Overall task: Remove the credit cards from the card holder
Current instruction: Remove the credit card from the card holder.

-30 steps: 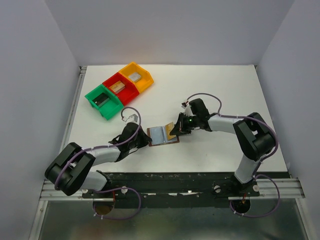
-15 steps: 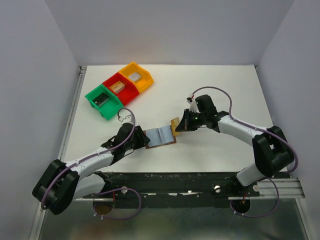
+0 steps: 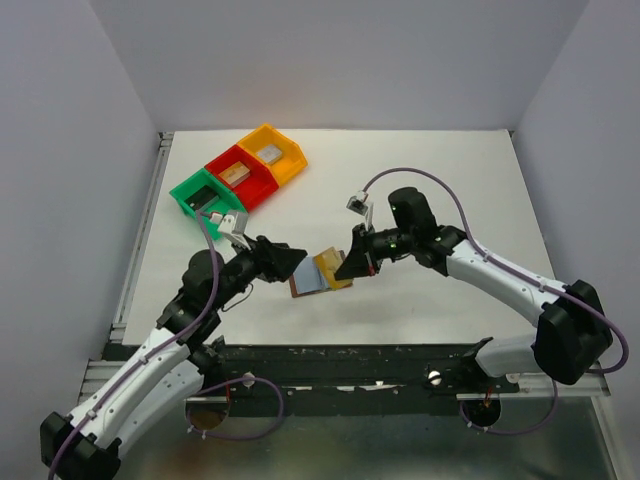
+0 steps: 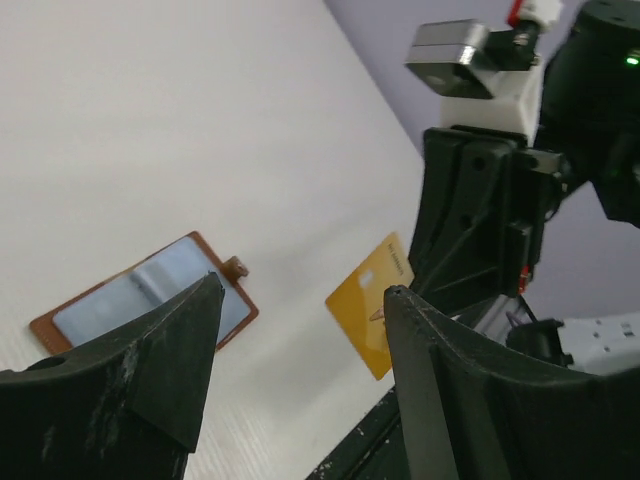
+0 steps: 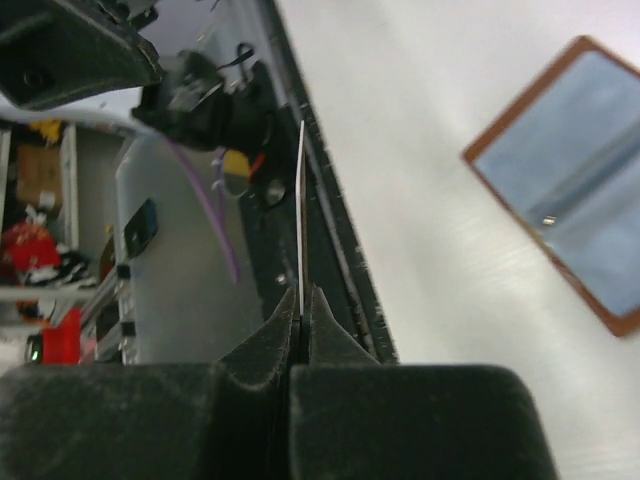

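From above and behind the arm bases, we look steeply down on the whole desk [image 3: 450,180]. Our left wrist camera sits close above it, looking out between the spread fingers of the left hand [image 4: 300,300] toward the right hand [image 4: 412,285]. Our right wrist camera looks along its own pinched fingers [image 5: 330,340] toward the desk's near edge. All three views share the holder [image 3: 306,283] and card [image 3: 333,268].

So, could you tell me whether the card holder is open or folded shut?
Open: the card holder lies spread flat, light-blue inner faces up, snap tab undone.
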Available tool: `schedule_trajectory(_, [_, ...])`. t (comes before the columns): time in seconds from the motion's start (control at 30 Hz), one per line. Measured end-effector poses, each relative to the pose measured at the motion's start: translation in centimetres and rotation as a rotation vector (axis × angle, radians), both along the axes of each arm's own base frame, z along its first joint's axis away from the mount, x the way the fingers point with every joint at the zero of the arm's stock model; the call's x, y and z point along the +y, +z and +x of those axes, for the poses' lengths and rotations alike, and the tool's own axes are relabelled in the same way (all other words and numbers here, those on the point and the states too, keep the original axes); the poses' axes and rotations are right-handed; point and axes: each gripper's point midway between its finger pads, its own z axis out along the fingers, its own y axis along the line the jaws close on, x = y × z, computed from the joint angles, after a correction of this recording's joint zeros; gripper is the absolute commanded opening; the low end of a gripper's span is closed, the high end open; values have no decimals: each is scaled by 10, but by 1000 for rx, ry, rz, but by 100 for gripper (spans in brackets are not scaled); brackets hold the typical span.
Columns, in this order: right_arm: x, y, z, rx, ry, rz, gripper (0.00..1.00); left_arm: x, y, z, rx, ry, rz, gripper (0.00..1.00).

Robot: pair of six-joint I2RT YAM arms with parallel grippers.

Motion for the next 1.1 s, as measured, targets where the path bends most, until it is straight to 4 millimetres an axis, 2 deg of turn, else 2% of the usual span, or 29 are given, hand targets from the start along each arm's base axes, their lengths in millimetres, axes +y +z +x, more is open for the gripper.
schedule_trajectory(0.2, [19, 26, -47, -41, 239, 32, 0, -8, 52, -36, -187, -217, -28, 75])
schedule_trajectory(0.33, [21, 33, -59, -50, 308, 34, 0, -17, 68, -56, -256, -351, -16, 68])
schedule_trajectory(0.43, [21, 34, -64, -48, 339, 32, 0, -25, 62, -65, -240, -439, -8, 64])
schedule_trajectory(0.73, [18, 33, -79, -16, 396, 34, 0, -35, 39, -80, -154, -574, -11, 61])
schedule_trajectory(0.8, [18, 34, -81, -14, 408, 40, 0, -36, 39, -82, -157, -587, -15, 56])
schedule_trajectory(0.9, [17, 35, -84, -9, 421, 50, 0, -37, 41, -86, -165, -612, -27, 44])
schedule_trajectory(1.1, [18, 41, -85, -13, 436, 66, 0, -42, 39, -92, -157, -669, -51, 31])
